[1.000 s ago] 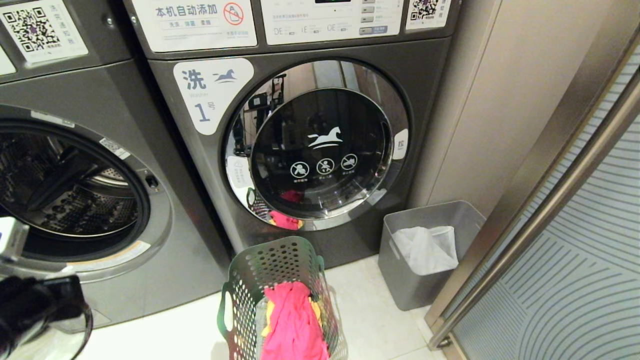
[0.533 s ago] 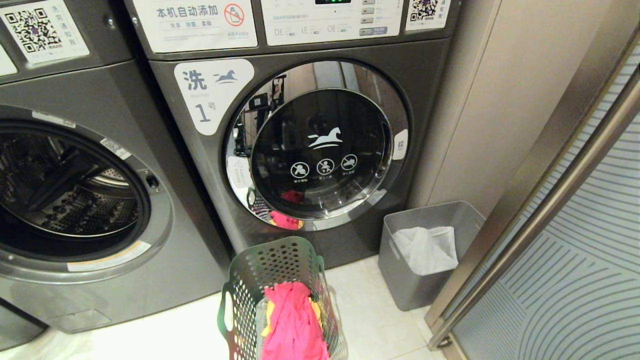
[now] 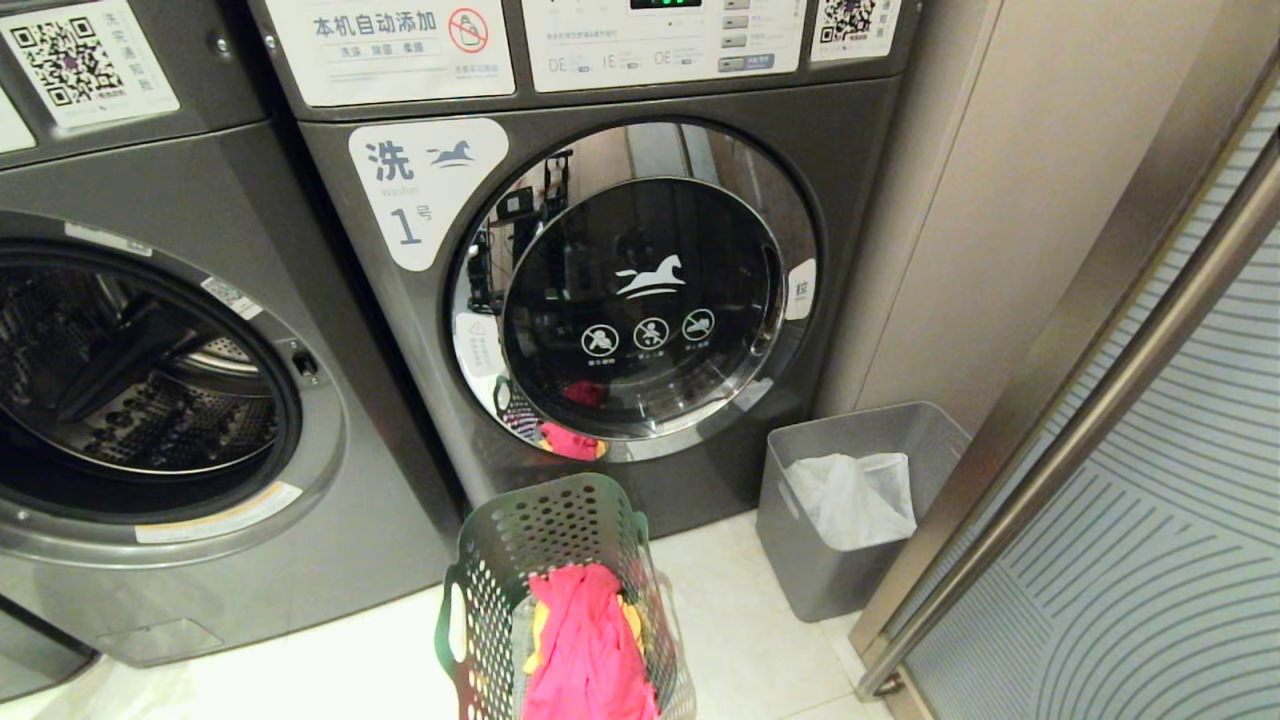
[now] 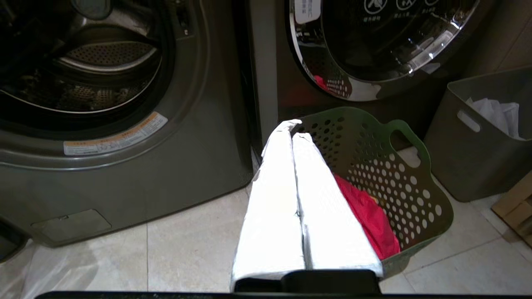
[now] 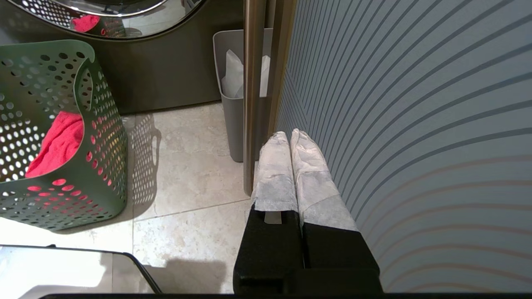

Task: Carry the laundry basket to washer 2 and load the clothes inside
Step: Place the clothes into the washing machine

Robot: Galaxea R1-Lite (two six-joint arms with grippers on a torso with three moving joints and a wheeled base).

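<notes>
Dark green perforated plastic laundry basket (image 3: 560,590) stands on the pale tiled floor (image 3: 750,640) before the dark grey washer labelled 1 (image 3: 640,290), holding a pink-red garment (image 3: 585,650) over what looks like a yellow one. Left tool (image 4: 293,126) hangs beside its rim, fingers pressed together, empty. Right tool (image 5: 289,135), likewise closed and empty, hangs near the striped glass door (image 5: 415,124).

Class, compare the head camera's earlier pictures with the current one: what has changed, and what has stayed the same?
The robot's left arm, seen at the lower left a second ago, has left the head view. The left gripper now shows only in its wrist view, shut and empty beside the laundry basket. The basket, its pink garment, the grey bin, both washers and the shut right gripper stayed as they were.
</notes>
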